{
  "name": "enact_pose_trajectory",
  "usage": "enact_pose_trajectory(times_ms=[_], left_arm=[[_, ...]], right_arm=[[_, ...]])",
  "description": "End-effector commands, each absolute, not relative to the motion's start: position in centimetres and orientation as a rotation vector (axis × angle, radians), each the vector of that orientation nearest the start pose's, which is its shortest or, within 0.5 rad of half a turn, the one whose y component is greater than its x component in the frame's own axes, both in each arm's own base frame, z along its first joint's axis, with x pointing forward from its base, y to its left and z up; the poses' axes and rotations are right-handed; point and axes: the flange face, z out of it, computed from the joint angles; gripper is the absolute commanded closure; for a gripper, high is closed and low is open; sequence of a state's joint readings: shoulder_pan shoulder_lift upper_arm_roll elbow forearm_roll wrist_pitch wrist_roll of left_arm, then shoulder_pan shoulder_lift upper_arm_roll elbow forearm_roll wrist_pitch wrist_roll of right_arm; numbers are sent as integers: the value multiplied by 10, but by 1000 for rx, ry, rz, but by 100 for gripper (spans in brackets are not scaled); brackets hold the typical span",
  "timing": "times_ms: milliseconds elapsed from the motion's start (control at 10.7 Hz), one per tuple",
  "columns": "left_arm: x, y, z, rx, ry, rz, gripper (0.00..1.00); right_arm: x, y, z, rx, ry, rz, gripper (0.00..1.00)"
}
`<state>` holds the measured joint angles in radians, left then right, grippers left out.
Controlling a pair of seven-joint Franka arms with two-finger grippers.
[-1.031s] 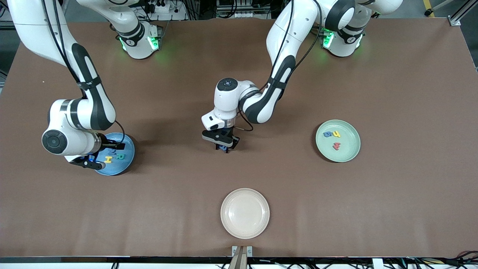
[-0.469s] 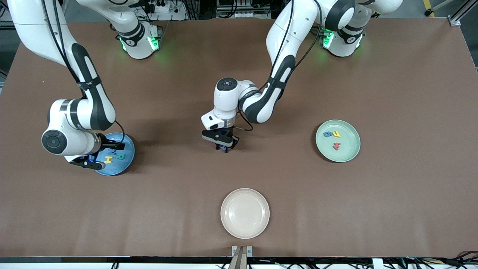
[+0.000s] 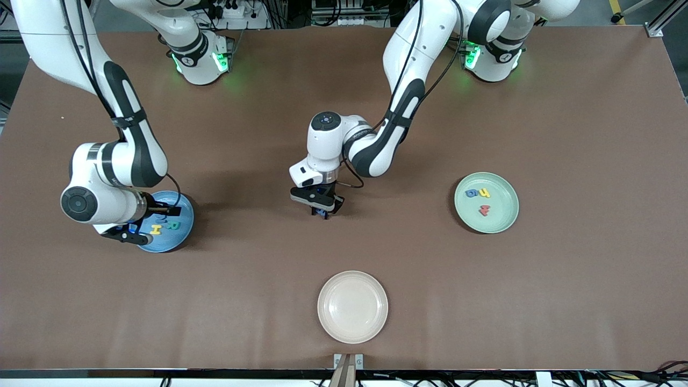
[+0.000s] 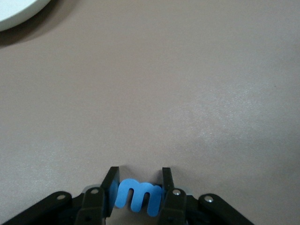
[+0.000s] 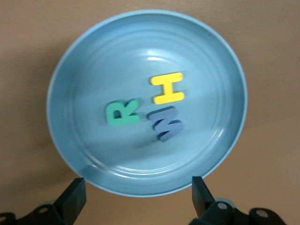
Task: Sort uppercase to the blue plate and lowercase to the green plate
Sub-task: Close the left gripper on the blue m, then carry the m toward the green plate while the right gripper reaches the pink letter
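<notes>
Left wrist view shows the left gripper point(image 4: 139, 180) pinching the blue lowercase m point(image 4: 137, 195) by its sides at table centre, so it can lift toward the green plate point(image 3: 505, 217) at three o'clock. The right gripper point(image 5: 138, 197) hangs wide over the blue plate point(image 5: 75, 154), waiting.

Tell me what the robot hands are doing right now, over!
Left gripper shut on blue m, mid-table. Right gripper open, over blue plate with H, R, M. Green plate path clear.
</notes>
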<state>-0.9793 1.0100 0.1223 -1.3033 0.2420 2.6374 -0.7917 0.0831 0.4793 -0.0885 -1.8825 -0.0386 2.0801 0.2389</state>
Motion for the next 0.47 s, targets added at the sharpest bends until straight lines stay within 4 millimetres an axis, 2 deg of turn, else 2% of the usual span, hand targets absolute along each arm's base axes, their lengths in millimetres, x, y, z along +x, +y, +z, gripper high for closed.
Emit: enact_pose_trajectory(times_ms=[0,281,375], left_arm=[[470,-597,171,-3110,482,-569,68],[468,-593,185,-3122,473,-562,68],[466,-591,194,-3126,474,-560,68]], right_arm=[[604,13,245,-3191,319,433,0],[609,18,255,-3174,326,461,0],[609,27,255,-3141,333,463,0]])
